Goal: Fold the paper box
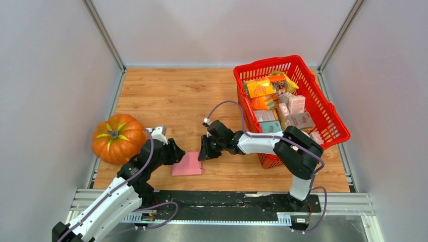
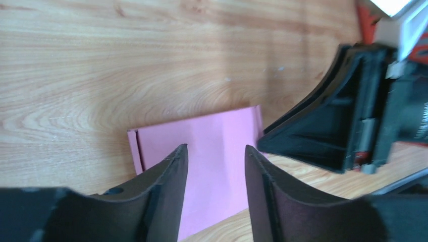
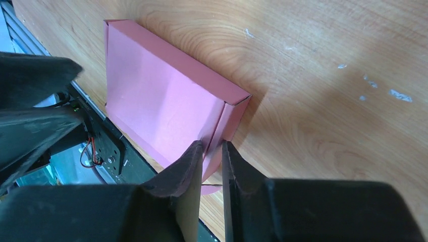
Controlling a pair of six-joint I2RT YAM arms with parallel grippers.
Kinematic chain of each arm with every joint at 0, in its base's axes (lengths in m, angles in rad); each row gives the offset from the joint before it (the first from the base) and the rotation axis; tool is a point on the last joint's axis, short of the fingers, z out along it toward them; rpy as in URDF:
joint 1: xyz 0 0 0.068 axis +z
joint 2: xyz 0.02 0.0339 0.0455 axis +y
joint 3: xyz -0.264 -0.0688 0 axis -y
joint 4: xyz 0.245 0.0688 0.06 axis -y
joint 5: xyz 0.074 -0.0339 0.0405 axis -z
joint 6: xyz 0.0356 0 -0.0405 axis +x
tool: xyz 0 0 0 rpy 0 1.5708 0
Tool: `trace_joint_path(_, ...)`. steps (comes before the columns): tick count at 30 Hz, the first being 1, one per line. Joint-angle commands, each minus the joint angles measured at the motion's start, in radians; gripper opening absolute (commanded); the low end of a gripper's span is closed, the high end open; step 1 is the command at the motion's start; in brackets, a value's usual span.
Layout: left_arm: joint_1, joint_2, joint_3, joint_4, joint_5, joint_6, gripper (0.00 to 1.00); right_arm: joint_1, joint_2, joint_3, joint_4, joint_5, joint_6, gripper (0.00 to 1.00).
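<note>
Where right end effector (image 3: 212, 146) pinches, paper box (image 3: 161, 101) lies.

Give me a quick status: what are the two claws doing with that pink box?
Left gripper open, over paper box. Right gripper pinching its end flap. Pumpkin, red basket stand apart.

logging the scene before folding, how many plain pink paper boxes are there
1. The paper box lies on the table near its front edge, between the left gripper and right gripper. The red basket could hide others.

A pumpkin (image 1: 118, 138) and a grocery-filled red basket (image 1: 266, 62) stand well apart.
</note>
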Motion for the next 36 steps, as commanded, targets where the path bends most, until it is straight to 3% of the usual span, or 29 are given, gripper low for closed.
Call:
trace_joint_path(1, 0.006, -0.035, 0.077, -0.088, -0.093, -0.025, 0.58, -0.014, -0.004, -0.049, 0.052, 0.006, 0.026, 0.21)
trace_joint_path(10, 0.019, 0.008, 0.047, -0.232, -0.227, -0.195, 0.61, -0.047, -0.002, -0.106, 0.121, -0.013, 0.041, 0.17)
trace_joint_path(16, 0.019, -0.168, -0.015, -0.257, -0.186, -0.245, 0.74, -0.07, -0.016, -0.136, 0.152, -0.013, 0.056, 0.16)
trace_joint_path(23, 0.019, -0.364, -0.096, -0.188, -0.104, -0.244, 0.76, -0.09, -0.019, -0.159, 0.169, -0.018, 0.058, 0.14)
trace_joint_path(31, 0.019, -0.3, -0.093, -0.201, -0.112, -0.27, 0.77, -0.112, -0.022, -0.189, 0.185, -0.022, 0.061, 0.13)
trace_joint_path(36, 0.019, -0.262, -0.119, -0.111, -0.072, -0.275, 0.77, -0.122, -0.033, -0.204, 0.189, -0.019, 0.059, 0.08)
